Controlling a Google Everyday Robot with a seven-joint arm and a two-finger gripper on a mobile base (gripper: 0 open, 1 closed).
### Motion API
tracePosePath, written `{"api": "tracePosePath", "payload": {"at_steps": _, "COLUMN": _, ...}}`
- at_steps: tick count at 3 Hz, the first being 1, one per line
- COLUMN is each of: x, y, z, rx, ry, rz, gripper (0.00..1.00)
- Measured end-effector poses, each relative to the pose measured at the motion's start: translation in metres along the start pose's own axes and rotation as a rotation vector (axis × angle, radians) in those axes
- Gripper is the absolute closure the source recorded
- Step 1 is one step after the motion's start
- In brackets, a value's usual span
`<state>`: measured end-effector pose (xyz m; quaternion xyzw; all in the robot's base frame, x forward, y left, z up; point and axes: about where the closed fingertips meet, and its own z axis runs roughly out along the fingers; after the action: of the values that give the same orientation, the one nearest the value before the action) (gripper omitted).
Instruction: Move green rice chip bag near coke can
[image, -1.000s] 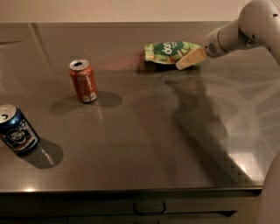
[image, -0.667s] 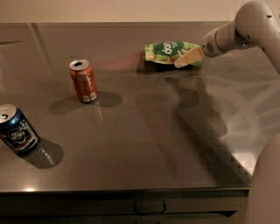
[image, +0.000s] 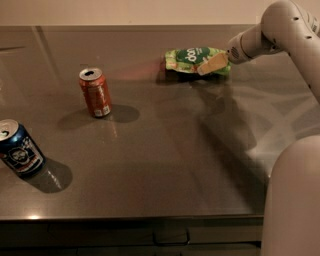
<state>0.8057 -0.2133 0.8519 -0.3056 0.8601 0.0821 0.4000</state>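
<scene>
White lettering is set in a dark green oval on the green rice chip bag (image: 190, 56). About 3 rounded letters are made out there, but no word can be read with certainty. Orange-red patches are also seen on the bag, and no text is legible in them. A small white label patch is carried near the base of the coke can (image: 95, 93), and its print cannot be read. White graphics, among them a round emblem, are printed on the blue can (image: 19, 150), and no lettering or number can be deciphered there. The gripper (image: 212, 64) is placed at the right part of the bag, just beside the oval logo.
</scene>
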Motion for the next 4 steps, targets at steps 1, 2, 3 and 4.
{"api": "tracePosePath", "payload": {"at_steps": 1, "x": -0.003, "y": 0.000, "z": 0.002, "rx": -0.005, "ry": 0.004, "rz": -0.005, "gripper": 0.39}}
{"api": "tracePosePath", "payload": {"at_steps": 2, "x": -0.006, "y": 0.006, "z": -0.002, "rx": -0.026, "ry": -0.003, "rz": -0.013, "gripper": 0.63}}
{"api": "tracePosePath", "payload": {"at_steps": 3, "x": -0.010, "y": 0.015, "z": -0.010, "rx": -0.050, "ry": -0.015, "rz": -0.022, "gripper": 0.87}}
{"api": "tracePosePath", "payload": {"at_steps": 4, "x": -0.013, "y": 0.029, "z": -0.023, "rx": -0.077, "ry": -0.028, "rz": -0.041, "gripper": 1.00}}
